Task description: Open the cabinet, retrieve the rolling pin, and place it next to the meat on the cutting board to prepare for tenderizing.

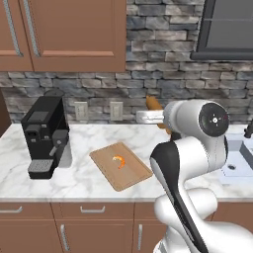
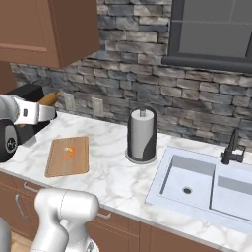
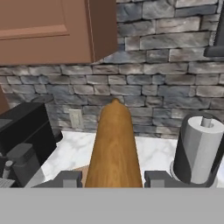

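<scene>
The end effector (image 3: 113,178) was pinching the rolling pin (image 3: 113,146), one finger on each side, and held it up in the air over the table (image 1: 94,183), pointing toward the stone back wall. The cutting board (image 1: 121,165) lay near the table's front edge, just beside the coffee machine (image 1: 45,136), with the meat (image 1: 118,161) on its middle. The cabinet (image 1: 64,34) doors stood closed above. A paper towel holder (image 2: 142,134) stood beside the sink (image 2: 209,184).
</scene>
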